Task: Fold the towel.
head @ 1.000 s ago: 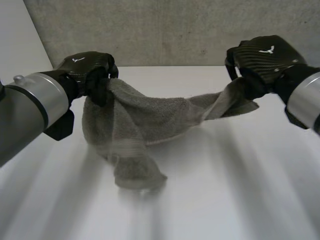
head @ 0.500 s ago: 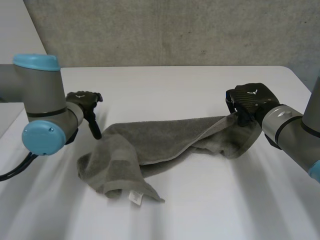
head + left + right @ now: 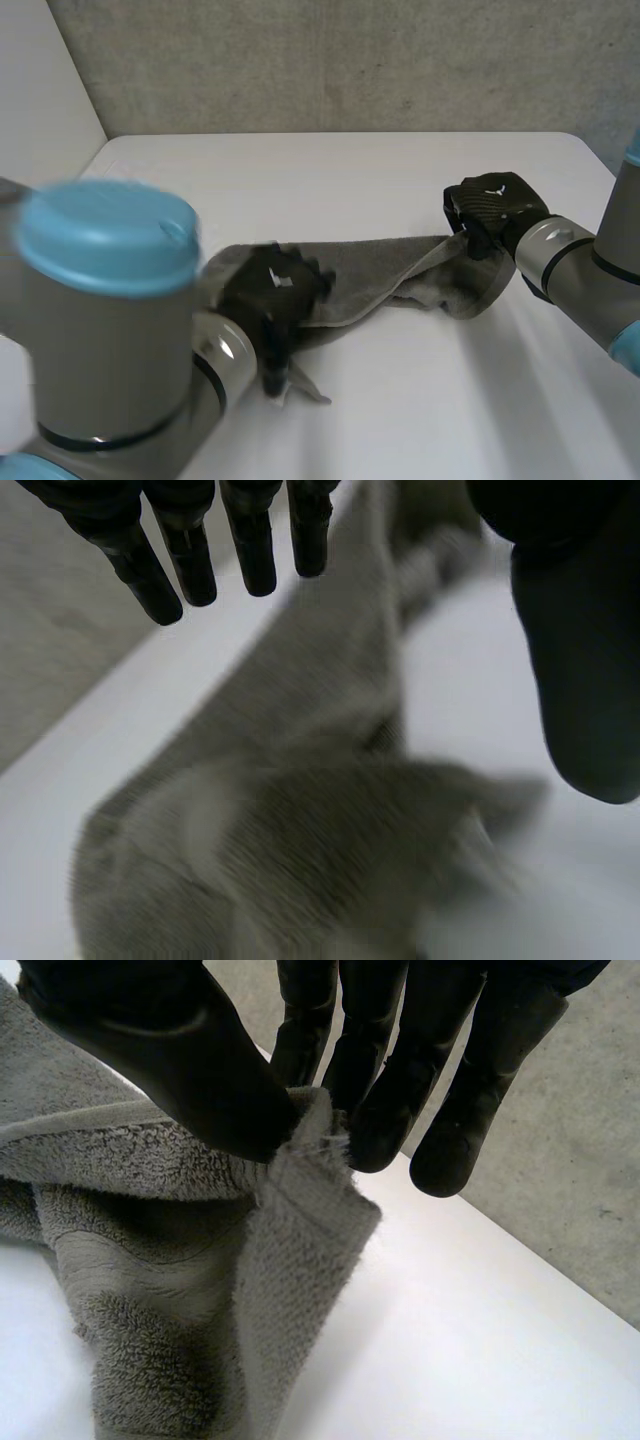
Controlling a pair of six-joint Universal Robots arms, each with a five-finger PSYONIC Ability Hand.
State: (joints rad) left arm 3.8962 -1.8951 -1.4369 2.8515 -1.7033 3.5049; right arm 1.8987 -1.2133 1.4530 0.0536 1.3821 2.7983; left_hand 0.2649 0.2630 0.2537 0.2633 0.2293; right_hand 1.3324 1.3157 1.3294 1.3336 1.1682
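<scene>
A grey towel [image 3: 385, 270] lies crumpled across the middle of the white table [image 3: 330, 170]. My right hand [image 3: 487, 212] pinches its right corner between thumb and fingers; the right wrist view shows the towel [image 3: 200, 1260] hanging from that pinch under my right hand [image 3: 250, 1080]. My left hand [image 3: 272, 290] hovers over the towel's left end, fingers straight and spread. In the left wrist view the towel [image 3: 300, 810] lies below my left hand [image 3: 580, 680], with nothing between thumb and fingers.
My left arm's wrist, with its light-blue cap [image 3: 105, 235], bulks large at the near left. A grey wall [image 3: 340, 60] runs behind the table's far edge. Bare tabletop lies at the back and the near right.
The left hand let go of the towel's left end, which dropped onto the table, then swung in over it from the left. The right hand lowered and kept its grip.
</scene>
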